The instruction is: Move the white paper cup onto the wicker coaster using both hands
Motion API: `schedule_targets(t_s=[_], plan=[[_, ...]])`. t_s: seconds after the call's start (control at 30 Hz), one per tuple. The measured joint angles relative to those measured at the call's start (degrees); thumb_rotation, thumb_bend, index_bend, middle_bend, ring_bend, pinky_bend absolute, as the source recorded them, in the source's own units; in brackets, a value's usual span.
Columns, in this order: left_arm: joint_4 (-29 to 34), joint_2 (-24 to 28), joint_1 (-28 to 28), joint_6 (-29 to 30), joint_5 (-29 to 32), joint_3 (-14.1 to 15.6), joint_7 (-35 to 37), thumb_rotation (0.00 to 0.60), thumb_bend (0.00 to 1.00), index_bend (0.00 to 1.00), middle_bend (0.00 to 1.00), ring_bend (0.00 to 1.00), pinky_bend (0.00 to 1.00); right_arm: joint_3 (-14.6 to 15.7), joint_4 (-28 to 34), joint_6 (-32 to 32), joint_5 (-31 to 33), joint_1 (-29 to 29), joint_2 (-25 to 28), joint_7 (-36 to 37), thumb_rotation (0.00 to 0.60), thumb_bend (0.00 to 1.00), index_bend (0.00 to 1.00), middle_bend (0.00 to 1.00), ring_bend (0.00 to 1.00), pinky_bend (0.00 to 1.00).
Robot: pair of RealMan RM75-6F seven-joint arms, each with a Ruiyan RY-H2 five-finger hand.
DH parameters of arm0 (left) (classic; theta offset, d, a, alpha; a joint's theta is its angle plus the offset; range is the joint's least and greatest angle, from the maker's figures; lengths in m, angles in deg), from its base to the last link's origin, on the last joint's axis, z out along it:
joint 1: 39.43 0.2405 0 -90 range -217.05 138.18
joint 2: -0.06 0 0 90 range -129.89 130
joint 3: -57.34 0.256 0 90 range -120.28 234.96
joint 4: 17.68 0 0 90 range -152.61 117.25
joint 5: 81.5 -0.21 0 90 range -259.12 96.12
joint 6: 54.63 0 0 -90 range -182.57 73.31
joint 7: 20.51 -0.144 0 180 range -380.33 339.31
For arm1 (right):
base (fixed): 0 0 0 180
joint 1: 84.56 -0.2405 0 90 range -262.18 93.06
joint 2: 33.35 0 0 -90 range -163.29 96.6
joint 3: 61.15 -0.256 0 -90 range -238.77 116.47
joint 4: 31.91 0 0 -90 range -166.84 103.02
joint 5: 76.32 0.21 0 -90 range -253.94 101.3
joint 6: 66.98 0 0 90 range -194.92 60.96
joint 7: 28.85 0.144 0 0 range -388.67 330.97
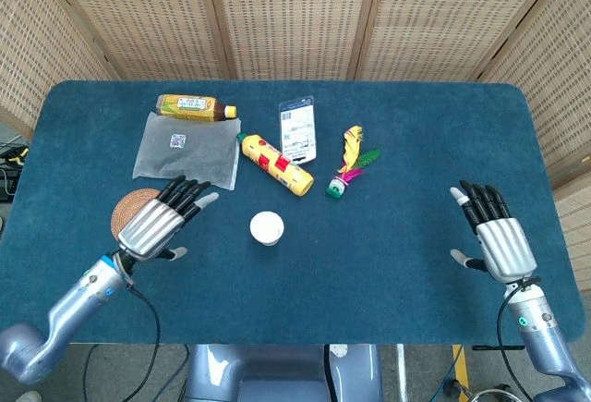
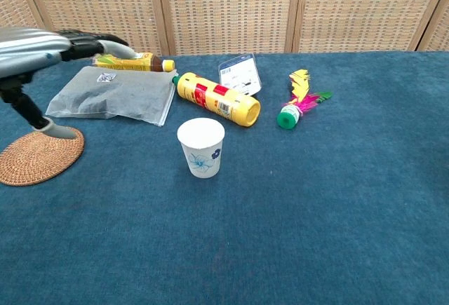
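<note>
Upright on the table (image 1: pixel 388 263), the paper cup (image 2: pixel 201 147) stands right of the left hand (image 1: pixel 162 222), which hovers released over the coaster (image 2: pixel 35 158); right hand (image 1: pixel 494 236) released, well apart.

My head camera looks steeply down over the whole table (image 1: pixel 416 273); my chest camera, low and close, shares its 12 o'clock half

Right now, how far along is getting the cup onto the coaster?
Nothing done: the cup stands on the table, off the coaster. The left hand hovers open over the coaster; the right hand is open, far right. Grasping and moving remain.
</note>
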Motion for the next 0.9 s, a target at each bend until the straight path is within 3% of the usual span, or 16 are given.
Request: schedule_targets(t_s=[0.2,0.37,0.57,0.73,0.9], plan=[[-3.0,-5.7,-6.9,-7.2,2.9,-2.4,-3.5,0.6,0.0,0.0,0.0,0.0,0.0,-1.5,1.1,-0.5,2.1,2.4,0.6,-3.4,0.6,0.0,0.0,0.0,0.0,0.0],[-5.7,-10.5,-11.7,-11.6,7.2,-4.0,-9.0,0.6,0.0,0.0,0.01,0.04,0.11,-3.3,1.8,-1.3,2.7,3.5,1.7,-2.9,0.6,0.0,0.0,0.0,0.0,0.0],[-9.9,-15.5,-16.2,-15.8,12.4,-4.7,-12.9,0.6,0.0,0.08,0.17,0.19,0.21,-4.7,1.7,-2.1,2.6,4.2,1.8,-3.0,0.6,0.0,0.0,0.0,0.0,0.0],[-12.5,-18.1,-18.3,-17.1,15.0,-4.0,-14.4,0.6,0.0,0.14,0.25,0.28,0.29,-5.7,1.6,-2.4,2.1,4.6,1.6,-3.1,0.6,0.0,0.0,0.0,0.0,0.0],[-14.8,-20.2,-19.0,-15.8,15.6,-3.6,-14.1,0.6,0.0,0.31,0.39,0.41,0.37,-6.5,1.2,-3.0,1.7,4.9,1.3,-3.2,0.6,0.0,0.0,0.0,0.0,0.0]])
